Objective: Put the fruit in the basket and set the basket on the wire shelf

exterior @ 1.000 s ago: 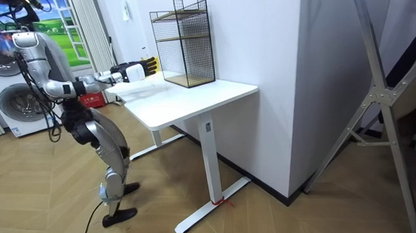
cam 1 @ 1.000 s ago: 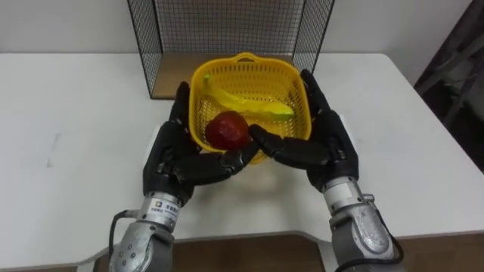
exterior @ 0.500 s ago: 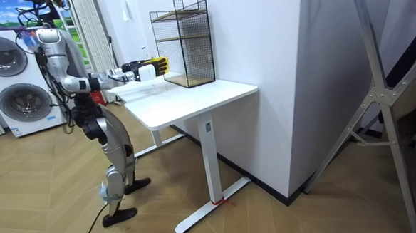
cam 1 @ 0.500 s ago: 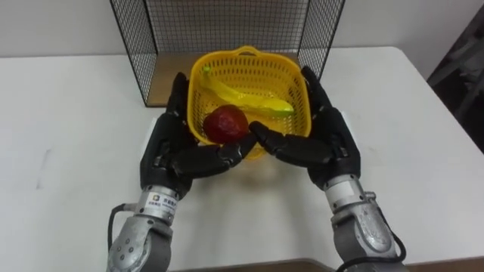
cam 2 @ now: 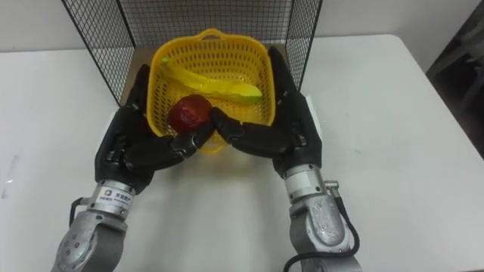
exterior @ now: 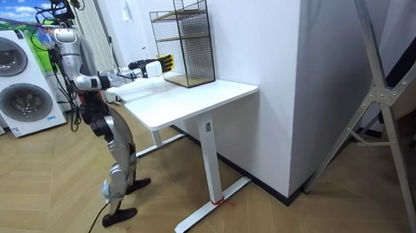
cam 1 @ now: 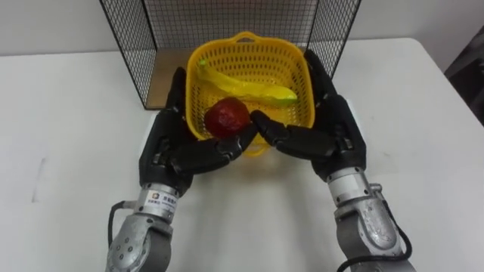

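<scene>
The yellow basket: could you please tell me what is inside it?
A banana and a red fruit lie in the yellow basket. The left hand and right hand cover its front edge, hiding the floor there.

From my end this reads as a home laundry or utility room, though it may be a mock-up. Two front-loading washing machines (exterior: 23, 101) stand on the room view's left, with a pale curtain (exterior: 97, 22) hanging beside them. The floor (exterior: 49, 225) is wood laid in a herringbone pattern. A white table (exterior: 193, 99) carrying a wire shelf (exterior: 186, 43) stands against a plain white wall (exterior: 261, 42). A bare metal stand (exterior: 377, 86) rises on the room view's right.
</scene>
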Controlling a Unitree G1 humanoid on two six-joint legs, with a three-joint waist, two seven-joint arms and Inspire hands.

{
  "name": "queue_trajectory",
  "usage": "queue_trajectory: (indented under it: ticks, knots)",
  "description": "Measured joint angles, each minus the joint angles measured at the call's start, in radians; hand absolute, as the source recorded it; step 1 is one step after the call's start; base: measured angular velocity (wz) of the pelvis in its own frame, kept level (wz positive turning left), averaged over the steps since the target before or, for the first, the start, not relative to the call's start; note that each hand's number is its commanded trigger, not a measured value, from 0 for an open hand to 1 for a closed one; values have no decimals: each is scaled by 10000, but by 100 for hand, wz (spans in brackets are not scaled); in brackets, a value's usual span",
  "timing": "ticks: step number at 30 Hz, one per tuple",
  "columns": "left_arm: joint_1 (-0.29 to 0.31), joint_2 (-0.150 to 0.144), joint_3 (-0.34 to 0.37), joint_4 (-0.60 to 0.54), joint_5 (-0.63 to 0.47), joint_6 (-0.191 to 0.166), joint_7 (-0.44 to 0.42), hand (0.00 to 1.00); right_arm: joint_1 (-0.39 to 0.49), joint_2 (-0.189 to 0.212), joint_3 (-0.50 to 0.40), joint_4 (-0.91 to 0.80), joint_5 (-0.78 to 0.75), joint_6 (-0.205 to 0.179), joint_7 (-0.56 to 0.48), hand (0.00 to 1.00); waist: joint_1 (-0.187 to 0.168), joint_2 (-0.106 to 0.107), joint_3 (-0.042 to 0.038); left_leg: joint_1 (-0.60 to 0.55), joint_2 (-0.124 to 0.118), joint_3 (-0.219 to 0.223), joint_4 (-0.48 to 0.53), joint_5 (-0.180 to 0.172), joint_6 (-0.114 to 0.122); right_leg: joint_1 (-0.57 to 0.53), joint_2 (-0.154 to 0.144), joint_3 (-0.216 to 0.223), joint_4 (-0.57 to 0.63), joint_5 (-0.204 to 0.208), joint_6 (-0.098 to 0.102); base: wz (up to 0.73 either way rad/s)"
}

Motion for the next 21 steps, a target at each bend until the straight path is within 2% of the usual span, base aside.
queue_trajectory:
  ticks: [1, 2, 3, 4, 5, 6, 7, 8, 9, 10, 11, 12, 13, 14, 21]
  knots:
    - [2, 4, -3, 0, 3, -8, 0, 0, 1, 7, -2, 0, -45, -6, -53, 0, -70, -5, 14, 168, -75, -2, -23, -136, 91, -302, -195, 20, 1005, -10, 25, 10]
    - [-3, -6, -9, 0, 1, -30, 0, 0, -1, 16, -6, 0, -55, -41, -85, 0, -81, -70, 46, 342, -240, -2, 0, -269, 215, -749, -492, 78, 2321, 83, 151, 10]
    - [-2, -11, -17, 0, 1, -30, 1, 0, -1, 21, -6, 1, -65, -48, -87, 0, -106, -104, 66, 443, -348, 20, 19, -327, 286, -955, -617, 129, 2899, 202, 249, 13]
    - [0, -13, -61, 2, -17, -29, 7, 0, 8, 30, -9, 7, -72, -47, -96, 0, -149, -114, 80, 627, -534, -1, 29, -439, 420, -1263, -788, 345, 3850, 551, 233, 13]
    - [-1, -19, -115, 1, -29, -31, 9, 0, 12, 36, -37, 8, -70, -48, -100, 0, -186, -61, 97, 830, -604, -15, 23, -521, 531, -1568, -827, 571, 4483, 1048, 236, 9]
    - [2, -24, -134, 2, -29, -31, 11, 0, 17, 45, -63, 11, -66, -48, -99, 0, -210, 15, 128, 926, -600, -45, 5, -568, 574, -1663, -814, 616, 4709, 1328, 266, 4]
    - [2, -30, -142, 2, -1, -32, 22, 0, 45, 43, -95, 18, -83, -49, -97, 0, -199, 177, 161, 1078, -572, -222, -73, -616, 628, -1721, -748, 565, 4810, 1369, 367, 0]
    - [-2, -24, -116, 2, -4, -88, 50, 0, 62, 50, -88, 18, -83, -51, -72, 0, -205, 235, 152, 1148, -520, -247, -212, -599, 660, -1806, -632, 549, 4318, 884, 375, 0]
    - [-9, -23, -112, 2, -4, -122, 69, 0, 62, 65, -76, 18, -72, -52, -61, 0, -217, 268, 159, 1147, -483, -250, -237, -567, 686, -1880, -541, 552, 3940, 678, 329, 7]
    - [-19, -23, -128, 8, -4, -145, 85, 0, 71, 50, -81, 21, -66, -54, -51, 0, -235, 323, 190, 1137, -418, -249, -269, -556, 721, -2009, -356, 511, 2969, 464, 268, 7]
    - [-19, -24, -138, 46, -3, -145, 85, 0, 73, 56, -90, 25, -69, -53, -51, 0, -182, 301, 176, 1133, -423, -188, -331, -547, 736, -2095, -254, 476, 1833, 513, 247, 3]
    - [-21, -23, -142, 79, -8, -145, 85, 0, 70, 56, -74, 27, -68, -52, -55, 0, -155, 286, 168, 1149, -433, -152, -337, -556, 748, -2088, -195, 456, 1210, 686, 227, 0]
    - [-32, -74, -161, 205, -21, -152, 88, 0, 84, 64, -49, 45, -59, -48, -83, 0, -136, 352, 145, 1245, -436, -205, -348, -602, 746, -2008, -17, 442, 545, 1211, 184, -6]
    - [-33, -98, -190, 282, -3, -151, 88, 0, 89, 33, -54, 71, -60, -26, -98, 0, -50, 477, 52, 1355, -374, -200, -513, -601, 729, -1836, 106, 409, 160, 1345, 152, -9]
    - [-83, -53, -174, 264, 5, -181, 89, 0, 15, 49, -73, 71, -57, -6, -97, 0, -45, 463, 30, 2023, -164, -88, -1306, -575, 665, -1065, 424, 482, -794, 1634, 137, -10]
